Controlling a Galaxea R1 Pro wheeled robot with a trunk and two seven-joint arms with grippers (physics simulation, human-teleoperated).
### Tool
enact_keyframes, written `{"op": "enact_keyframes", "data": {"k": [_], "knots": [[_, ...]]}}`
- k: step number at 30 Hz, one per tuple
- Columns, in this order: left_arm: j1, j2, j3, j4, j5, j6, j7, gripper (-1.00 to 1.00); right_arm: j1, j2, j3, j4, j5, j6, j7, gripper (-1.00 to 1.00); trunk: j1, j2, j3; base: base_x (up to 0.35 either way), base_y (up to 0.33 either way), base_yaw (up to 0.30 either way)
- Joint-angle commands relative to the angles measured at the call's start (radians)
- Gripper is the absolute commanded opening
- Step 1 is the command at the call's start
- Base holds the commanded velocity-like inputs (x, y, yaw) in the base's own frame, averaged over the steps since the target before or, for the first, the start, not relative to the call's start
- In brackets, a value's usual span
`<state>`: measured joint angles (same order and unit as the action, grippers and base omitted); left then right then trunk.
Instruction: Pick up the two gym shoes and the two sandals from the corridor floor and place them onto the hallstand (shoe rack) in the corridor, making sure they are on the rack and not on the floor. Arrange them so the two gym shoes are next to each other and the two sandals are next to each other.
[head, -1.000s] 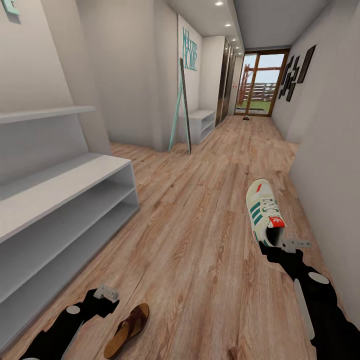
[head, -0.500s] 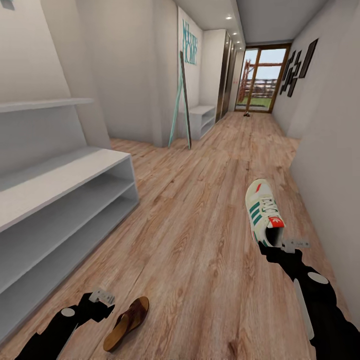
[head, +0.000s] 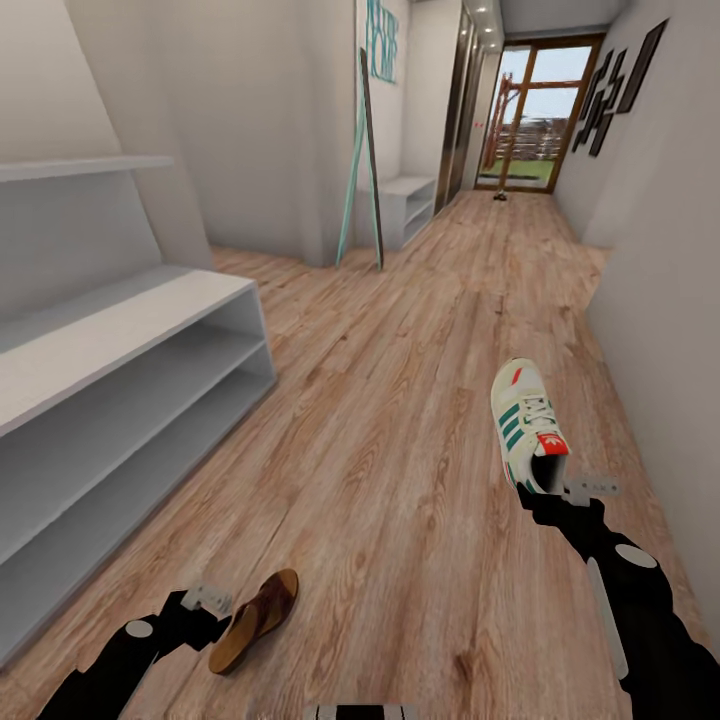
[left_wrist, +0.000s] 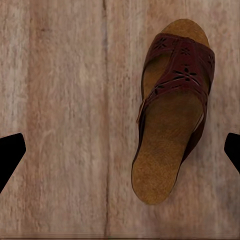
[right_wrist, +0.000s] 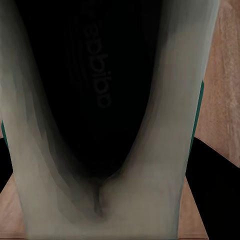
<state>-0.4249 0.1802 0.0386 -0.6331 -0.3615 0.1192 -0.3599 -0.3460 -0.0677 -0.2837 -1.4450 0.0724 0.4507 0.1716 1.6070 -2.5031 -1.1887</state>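
One cream-white gym shoe (head: 527, 420) with green stripes hangs toe-forward at the right, above the wood floor (head: 400, 400). My right gripper (head: 550, 492) is shut on its heel collar; the right wrist view looks into the shoe's dark inside (right_wrist: 95, 90). A brown sandal (head: 255, 620) lies on the floor at the lower left. My left gripper (head: 207, 603) hovers just left of it, open. In the left wrist view the sandal (left_wrist: 172, 110) lies off to one side between the spread fingertips (left_wrist: 10, 156). The hallstand bench (head: 120, 330) stands at the left, its shelves bare.
A wall shelf (head: 85, 167) hangs above the bench. A leaning mirror (head: 366, 160) and a plain white shelf unit (head: 405, 205) stand farther down the corridor. A small dark object (head: 499, 198) lies by the glass door. The right wall (head: 660, 300) is close to my right arm.
The head view has tilted down, so the corridor has slid up in the picture. My left gripper has come closer to the sandal. The right gripper still holds the gym shoe the same way.
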Motion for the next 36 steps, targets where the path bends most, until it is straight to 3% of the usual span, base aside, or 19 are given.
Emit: {"op": "enact_keyframes", "data": {"k": [1,5,6,8,12,16,24,33,36], "knots": [[0.000,0.000,0.004,-0.002,-0.007,0.005,-0.008,1.00,-0.001,0.000,-0.002,-0.001,0.007,0.005,0.008,-1.00,0.000,-0.001,-0.006,0.000,0.000,0.000],[-0.001,0.001,0.004,-0.003,-0.039,0.006,-0.008,1.00,-0.001,0.000,-0.002,-0.001,0.007,0.005,0.008,-1.00,0.002,-0.002,-0.028,0.000,0.000,0.000],[-0.001,0.000,0.004,-0.003,-0.061,0.006,-0.008,1.00,-0.001,0.001,-0.002,-0.001,0.007,0.005,0.008,-1.00,0.002,-0.002,-0.034,0.000,0.000,0.000],[-0.001,-0.004,0.006,-0.002,-0.106,0.006,-0.008,1.00,-0.001,0.001,-0.002,-0.001,0.007,0.005,0.008,-1.00,0.002,-0.002,-0.037,0.000,0.000,0.000],[-0.001,-0.007,0.008,-0.002,-0.141,0.007,-0.009,1.00,-0.001,0.002,-0.002,-0.001,0.007,0.005,0.008,-1.00,0.002,-0.002,-0.042,0.000,0.000,0.000],[-0.001,-0.008,0.008,-0.002,-0.154,0.007,-0.021,1.00,-0.001,0.002,-0.002,-0.001,0.007,0.005,0.008,-1.00,0.002,-0.002,-0.043,0.000,0.000,0.000],[-0.002,-0.009,0.012,-0.002,-0.161,0.009,-0.100,1.00,-0.001,0.002,-0.002,-0.002,0.007,0.005,0.008,-1.00,0.002,-0.002,-0.043,0.000,0.000,0.000],[-0.002,-0.010,0.016,-0.002,-0.161,0.008,-0.109,1.00,-0.001,0.001,-0.002,-0.002,0.007,0.004,0.008,-1.00,0.002,-0.002,-0.043,0.000,0.000,0.000],[-0.005,-0.027,0.013,-0.019,-0.178,0.003,-0.092,1.00,0.000,0.000,-0.014,-0.006,0.009,0.004,0.007,-1.00,0.002,-0.002,-0.043,0.000,0.000,0.000]]}}
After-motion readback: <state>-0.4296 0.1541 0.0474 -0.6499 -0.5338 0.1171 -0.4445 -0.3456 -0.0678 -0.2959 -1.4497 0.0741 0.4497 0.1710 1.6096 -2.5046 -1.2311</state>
